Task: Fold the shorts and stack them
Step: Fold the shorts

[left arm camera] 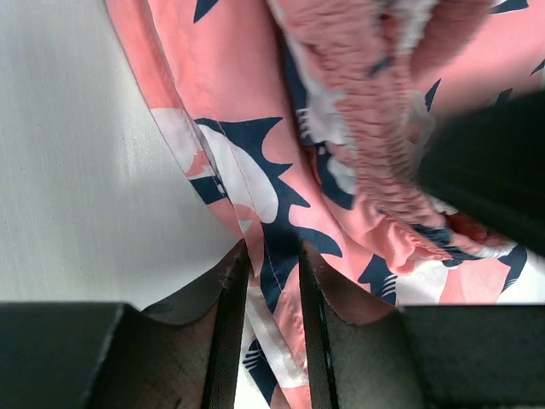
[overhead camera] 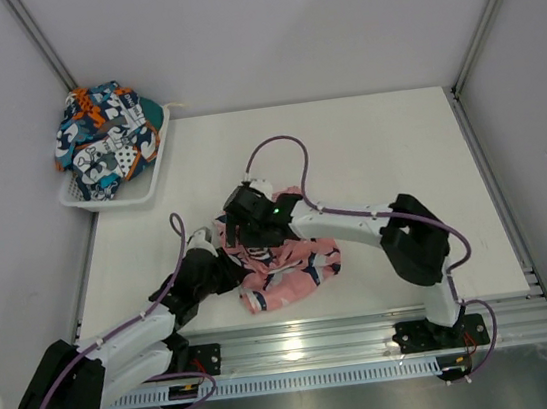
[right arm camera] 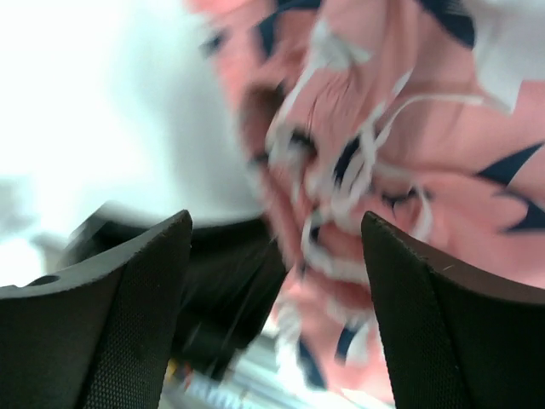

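Note:
The pink shorts (overhead camera: 287,268) with navy-and-white shark print lie crumpled near the table's front edge. My left gripper (left arm camera: 271,281) is partly open over a hem edge of the pink shorts (left arm camera: 255,162) at their left side. My right gripper (right arm camera: 277,247) is open, hovering just above the gathered waistband and white drawstrings (right arm camera: 358,162); in the top view it (overhead camera: 247,230) sits over the shorts' left part. The teal, orange and navy patchwork shorts (overhead camera: 106,136) lie bunched in a white basket at the back left.
The white basket (overhead camera: 154,175) stands at the table's back left corner. Grey walls with metal posts enclose the table on three sides. A metal rail (overhead camera: 372,338) runs along the near edge under the arm bases.

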Controlling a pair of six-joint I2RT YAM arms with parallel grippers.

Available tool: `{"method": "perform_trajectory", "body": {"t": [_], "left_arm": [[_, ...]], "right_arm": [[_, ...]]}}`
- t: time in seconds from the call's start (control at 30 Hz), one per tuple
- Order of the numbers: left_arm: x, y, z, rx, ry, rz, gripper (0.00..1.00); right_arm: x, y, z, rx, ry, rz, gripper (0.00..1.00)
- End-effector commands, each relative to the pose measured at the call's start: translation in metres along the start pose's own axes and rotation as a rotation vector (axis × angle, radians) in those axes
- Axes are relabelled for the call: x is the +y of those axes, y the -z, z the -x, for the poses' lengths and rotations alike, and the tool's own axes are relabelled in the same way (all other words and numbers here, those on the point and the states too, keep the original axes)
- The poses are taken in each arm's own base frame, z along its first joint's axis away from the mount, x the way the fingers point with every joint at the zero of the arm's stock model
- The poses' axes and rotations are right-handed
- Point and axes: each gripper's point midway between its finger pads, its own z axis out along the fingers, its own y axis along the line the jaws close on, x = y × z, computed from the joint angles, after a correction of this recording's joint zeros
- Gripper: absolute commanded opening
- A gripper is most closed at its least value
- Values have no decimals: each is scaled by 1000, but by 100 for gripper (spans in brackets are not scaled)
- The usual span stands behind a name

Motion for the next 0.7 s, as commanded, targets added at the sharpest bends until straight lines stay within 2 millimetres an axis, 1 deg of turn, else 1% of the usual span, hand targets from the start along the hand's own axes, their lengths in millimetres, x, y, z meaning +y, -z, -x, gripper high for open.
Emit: {"method": "perform_trajectory", "body": {"t": [0.0,0.03,0.07,0.1,0.13,0.17,0.2,0.23,0.27,0.3,0.33,0.37,0.43,0.47,0.5,0.53,0.57,0.63,0.67], "left_arm": [[13,2,-11,32,0,34,34],[13,2,-11,33,0,33,34],[12,2,-10,32,-2,34,33],[11,4,-9,29,-1,30,32],[9,5,-6,20,2,26,32],[7,7,-5,15,3,19,32],[9,11,-6,24,6,28,32],[-1,16,3,-7,13,-2,32],[0,20,2,1,16,6,32],[-8,26,10,-18,19,-16,33],[-21,35,24,-60,22,-58,33],[-21,40,24,-56,22,-49,34],[-38,54,45,-110,13,-86,35],[-36,56,47,-109,11,-68,36],[-42,60,55,-125,1,-75,36],[-48,63,63,-139,0,-81,36],[-48,60,63,-131,-3,-71,37],[-56,59,70,-133,-7,-77,37],[-57,53,71,-123,-9,-71,37]], "right_arm": [[62,87,49,-106,-77,356,80],[51,88,46,-98,-84,356,77],[49,97,50,-108,-92,375,76],[46,115,58,-134,-98,392,74],[34,115,59,-140,-95,370,68],[22,117,61,-156,-82,341,65],[17,127,66,-177,-77,347,60],[-3,117,61,-170,-72,306,50],[-11,115,62,-173,-69,298,42],[-20,114,60,-170,-49,293,34],[-28,109,58,-169,-45,278,21],[-43,98,50,-160,-38,245,15],[-57,84,45,-171,-6,201,2],[-63,75,43,-183,9,188,0],[-67,69,44,-194,24,166,0],[-75,56,42,-197,57,128,0],[-75,51,43,-204,71,121,0],[-76,42,43,-209,109,108,0],[-74,36,42,-214,121,114,0]]}}
